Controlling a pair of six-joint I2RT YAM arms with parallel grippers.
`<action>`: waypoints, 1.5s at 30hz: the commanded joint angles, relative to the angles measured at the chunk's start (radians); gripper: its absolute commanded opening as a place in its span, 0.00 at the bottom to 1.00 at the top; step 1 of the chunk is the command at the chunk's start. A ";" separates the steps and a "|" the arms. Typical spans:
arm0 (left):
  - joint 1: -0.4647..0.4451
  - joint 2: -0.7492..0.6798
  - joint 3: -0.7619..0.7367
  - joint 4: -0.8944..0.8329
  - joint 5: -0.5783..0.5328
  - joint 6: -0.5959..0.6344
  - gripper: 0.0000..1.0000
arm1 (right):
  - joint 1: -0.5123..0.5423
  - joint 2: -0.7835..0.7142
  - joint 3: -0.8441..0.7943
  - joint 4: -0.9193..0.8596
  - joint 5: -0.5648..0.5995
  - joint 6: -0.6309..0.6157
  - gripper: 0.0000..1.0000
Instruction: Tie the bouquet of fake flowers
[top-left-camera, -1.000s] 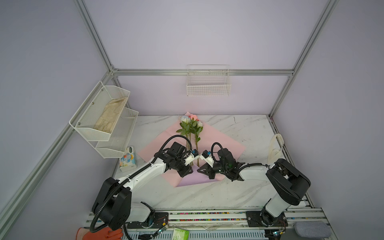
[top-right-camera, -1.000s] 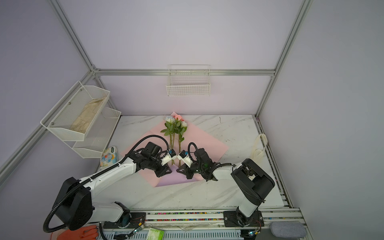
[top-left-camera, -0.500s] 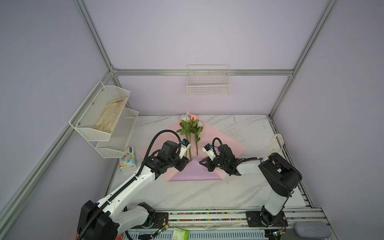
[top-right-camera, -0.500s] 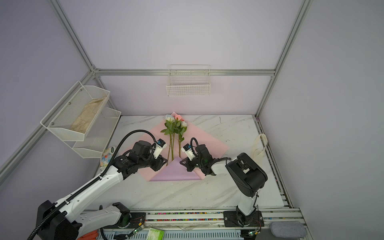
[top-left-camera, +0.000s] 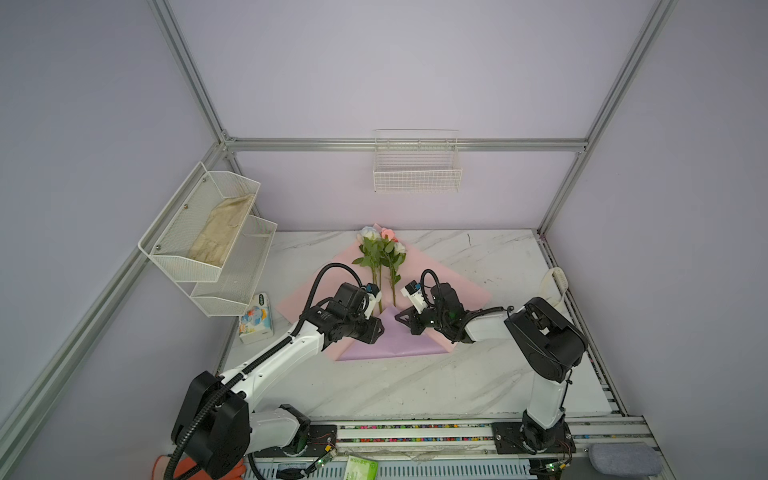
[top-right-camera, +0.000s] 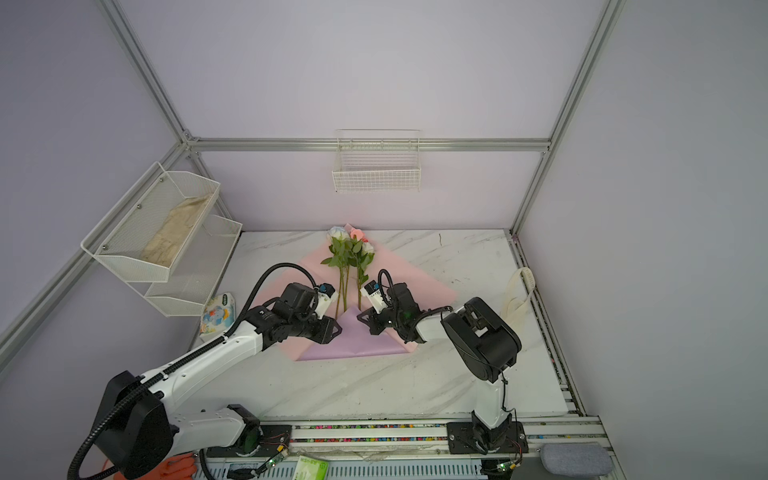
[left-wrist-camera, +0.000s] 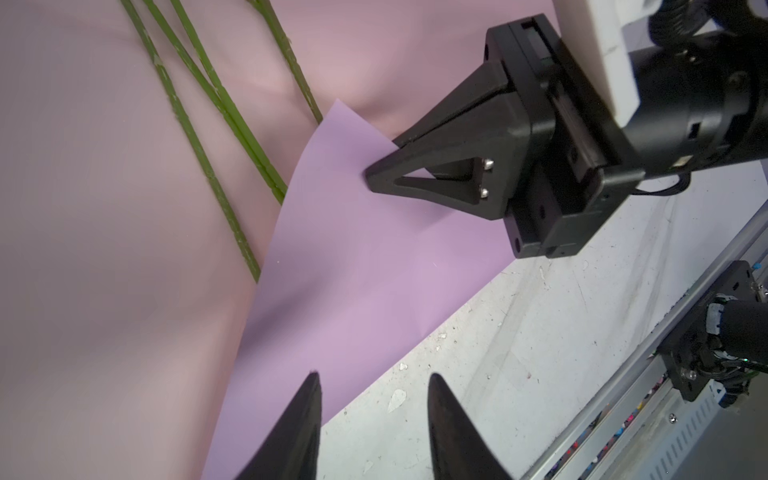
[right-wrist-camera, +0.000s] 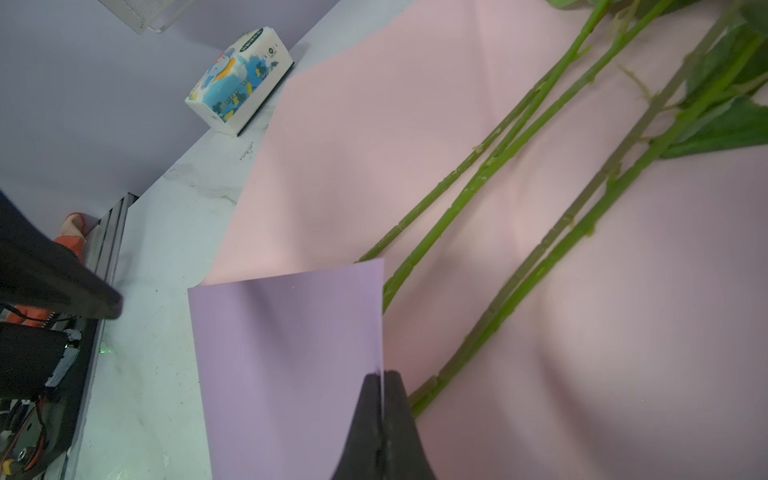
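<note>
With right fingers (right-wrist-camera: 400, 428) clamped shut on the lilac flap (right-wrist-camera: 286, 365), lay it slowly over the stems of the bouquet (top-left-camera: 380, 254); use open left fingers (left-wrist-camera: 299, 428) (seemingly empty) for pressing the fold.

A pink paper sheet (left-wrist-camera: 104, 208) lies on the white table (left-wrist-camera: 519, 353). One corner is folded over, so a lilac flap (left-wrist-camera: 353, 270) shows. The thin green stems of the bouquet of fake flowers (left-wrist-camera: 226, 110) lie on the pink and their ends slip under the flap. The right gripper (left-wrist-camera: 376, 179) pinches the flap's edge. The left gripper (left-wrist-camera: 374, 399) has its two black fingertips (left-wrist-camera: 307, 399) apart, with nothing between them.
</note>
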 joint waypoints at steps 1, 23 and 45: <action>0.001 -0.005 -0.054 0.071 0.049 -0.092 0.40 | -0.009 0.017 0.017 0.008 -0.007 -0.001 0.00; 0.001 0.190 -0.253 0.365 0.130 -0.235 0.26 | -0.010 0.076 0.081 -0.136 0.053 0.005 0.02; 0.001 0.134 -0.305 0.342 0.108 -0.234 0.24 | 0.071 -0.307 -0.034 -0.507 0.103 0.489 0.23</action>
